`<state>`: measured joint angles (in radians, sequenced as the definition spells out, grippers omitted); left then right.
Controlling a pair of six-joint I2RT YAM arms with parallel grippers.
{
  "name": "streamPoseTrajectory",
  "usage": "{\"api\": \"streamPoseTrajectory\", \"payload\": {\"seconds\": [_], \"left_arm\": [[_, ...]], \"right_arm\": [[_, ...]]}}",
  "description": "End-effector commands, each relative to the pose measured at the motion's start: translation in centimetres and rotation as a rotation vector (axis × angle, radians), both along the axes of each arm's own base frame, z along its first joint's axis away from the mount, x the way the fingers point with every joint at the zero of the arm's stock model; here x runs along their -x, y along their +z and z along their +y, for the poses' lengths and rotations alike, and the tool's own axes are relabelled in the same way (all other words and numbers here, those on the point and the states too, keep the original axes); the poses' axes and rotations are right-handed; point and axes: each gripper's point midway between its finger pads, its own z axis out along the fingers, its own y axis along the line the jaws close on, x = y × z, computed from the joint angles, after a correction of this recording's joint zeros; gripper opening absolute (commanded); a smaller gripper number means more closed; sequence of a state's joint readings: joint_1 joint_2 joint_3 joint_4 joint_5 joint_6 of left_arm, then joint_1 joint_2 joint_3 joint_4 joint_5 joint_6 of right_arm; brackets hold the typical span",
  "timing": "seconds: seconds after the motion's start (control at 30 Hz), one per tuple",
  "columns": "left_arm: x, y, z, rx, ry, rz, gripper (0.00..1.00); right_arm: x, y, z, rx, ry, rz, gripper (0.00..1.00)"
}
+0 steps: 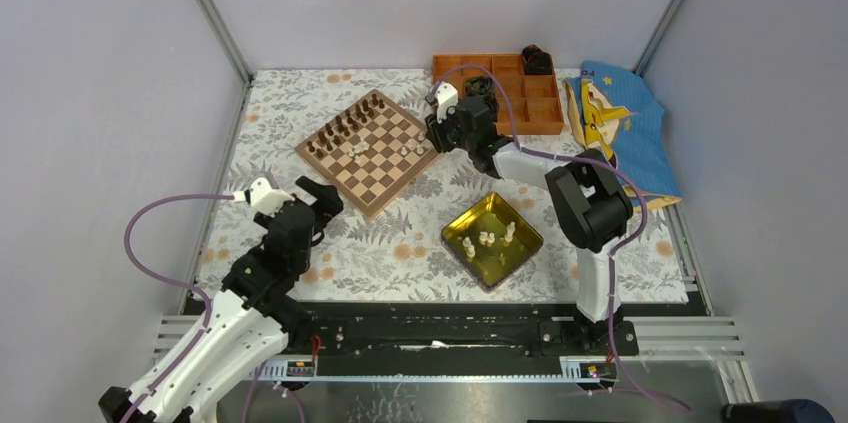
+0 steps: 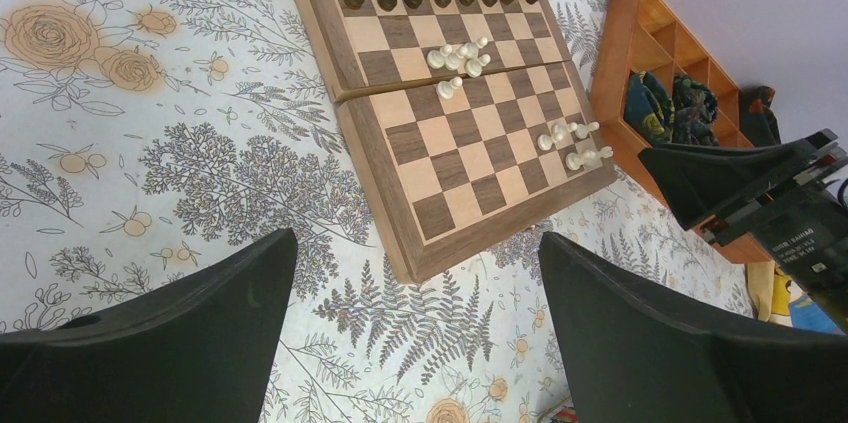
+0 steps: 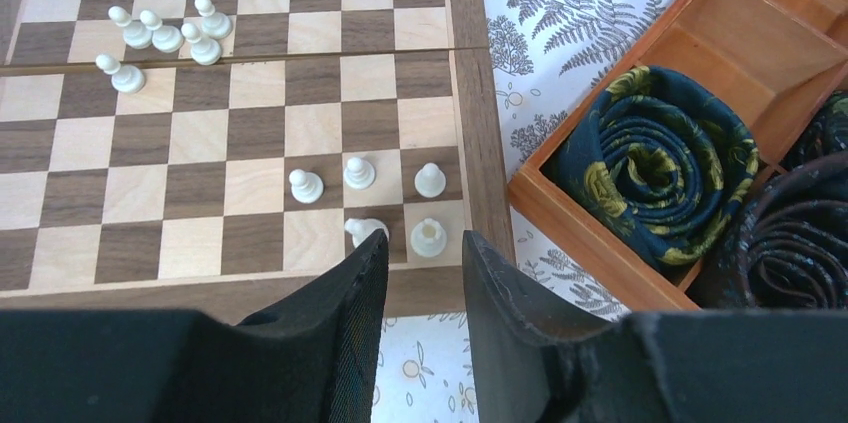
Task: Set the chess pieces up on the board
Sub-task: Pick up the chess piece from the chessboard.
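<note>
Cream chess pieces [image 3: 359,173] dot the checked wooden board [image 3: 200,133]; left gripper [image 2: 417,243] and right gripper [image 3: 425,243] gape

— How many cream-white chess figures [image 3: 359,173] stand on the square checked wooden board [image 3: 200,193]?
— Ten: five just ahead of the right gripper [image 3: 421,253] jaws, five farther ahead, to their left.
— In the glossy yellow square tray [image 1: 520,248]?
— About four; too small to be sure.
— Rolled patterned cloths [image 3: 655,158] right of those jaws?
— Three, in one orange wooden compartment box [image 3: 570,223].
</note>
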<state>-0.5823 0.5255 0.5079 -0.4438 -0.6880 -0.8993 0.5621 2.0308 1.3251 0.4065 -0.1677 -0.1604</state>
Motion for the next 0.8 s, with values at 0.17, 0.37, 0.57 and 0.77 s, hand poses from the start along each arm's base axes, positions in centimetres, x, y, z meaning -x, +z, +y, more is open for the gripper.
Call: {"api": "streamPoseTrajectory", "payload": {"seconds": [0.17, 0.37, 0.57, 0.77], "left_arm": [[-0.3, 0.5, -0.1, 0.015, 0.007, -0.03, 0.99], [-0.2, 0.9, 0.0, 0.016, 0.007, -0.038, 0.99], [-0.2, 1.1, -0.1, 0.021, 0.001, -0.044, 0.99], [-0.1, 1.3, -0.2, 0.028, -0.003, -0.049, 0.99]], "right_arm": [[3.6, 6.7, 3.6, -0.034, 0.179, -0.082, 0.4], [5.7, 6.5, 9.3, 0.018, 0.33, -0.059, 0.42], [5.5, 6.0, 13.0, 0.003, 0.382, -0.05, 0.42], [3.9, 4.1, 14.6, 0.0, 0.378, -0.045, 0.4]]}}
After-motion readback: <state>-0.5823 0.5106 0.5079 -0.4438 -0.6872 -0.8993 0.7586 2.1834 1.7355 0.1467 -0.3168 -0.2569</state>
